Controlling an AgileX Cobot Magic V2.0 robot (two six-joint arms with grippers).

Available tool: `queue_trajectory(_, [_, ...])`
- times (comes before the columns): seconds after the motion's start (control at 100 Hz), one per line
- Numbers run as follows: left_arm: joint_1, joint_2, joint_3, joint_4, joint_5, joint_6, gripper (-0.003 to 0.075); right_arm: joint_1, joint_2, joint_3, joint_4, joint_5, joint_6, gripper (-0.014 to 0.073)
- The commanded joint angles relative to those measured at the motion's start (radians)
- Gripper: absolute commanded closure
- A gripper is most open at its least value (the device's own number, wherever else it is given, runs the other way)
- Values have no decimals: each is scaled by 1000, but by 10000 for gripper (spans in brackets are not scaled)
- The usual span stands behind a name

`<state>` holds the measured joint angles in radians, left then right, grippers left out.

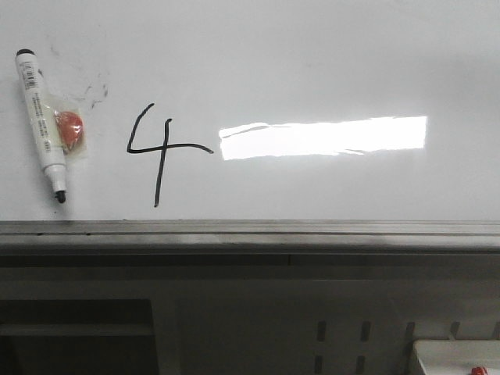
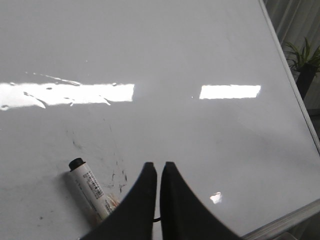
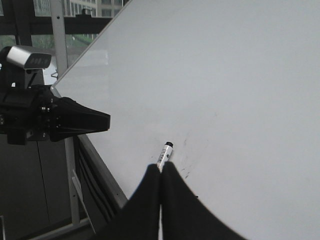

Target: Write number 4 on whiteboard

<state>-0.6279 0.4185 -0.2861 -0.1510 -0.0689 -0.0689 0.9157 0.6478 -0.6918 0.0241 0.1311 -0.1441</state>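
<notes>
A black 4 stands on the whiteboard, marker beside it; left gripper is slightly open and right gripper is closed, both empty.

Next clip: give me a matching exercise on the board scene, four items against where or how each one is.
Items:
1. number 4
2. marker
3. light glare
4. left pincer

States:
A. lying flat, tip uncapped, left of the digit
B. slightly open, holding nothing, above the whiteboard
C. drawn in black, just left of the bright strip
D. bright rectangle right of the digit

Pairs: 1-C, 2-A, 3-D, 4-B
</notes>
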Motion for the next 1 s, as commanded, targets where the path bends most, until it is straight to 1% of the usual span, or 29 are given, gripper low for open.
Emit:
queue_trajectory(0.0, [3, -96, 20, 66, -56, 2, 741, -6, -103, 73, -14, -119, -8, 654])
queue_trajectory(0.08, [3, -198, 63, 197, -9, 4, 741, -6, -209, 191, -14, -95, -8, 654])
queue_trajectory(0.13, [3, -250, 82, 246, 32, 4, 741, -6, -265, 263, -14, -88, -8, 654])
queue_trajectory(0.17, [3, -283, 92, 249, 56, 4, 741, -6, -311, 321, -14, -93, -8, 655])
queue_trajectory(0.24, [3, -338, 104, 249, 60, 4, 741, -6, -382, 397, -14, -108, -8, 655])
queue_trajectory(0.33, [3, -386, 106, 243, 53, 4, 741, -6, -456, 458, -14, -115, -8, 655])
queue_trajectory(0.48, [3, -399, 106, 243, 54, 4, 741, -6, -518, 485, -14, -109, -8, 659])
queue_trajectory(0.99, [3, -399, 109, 243, 54, 4, 741, -6, -518, 485, -14, -114, -8, 659])
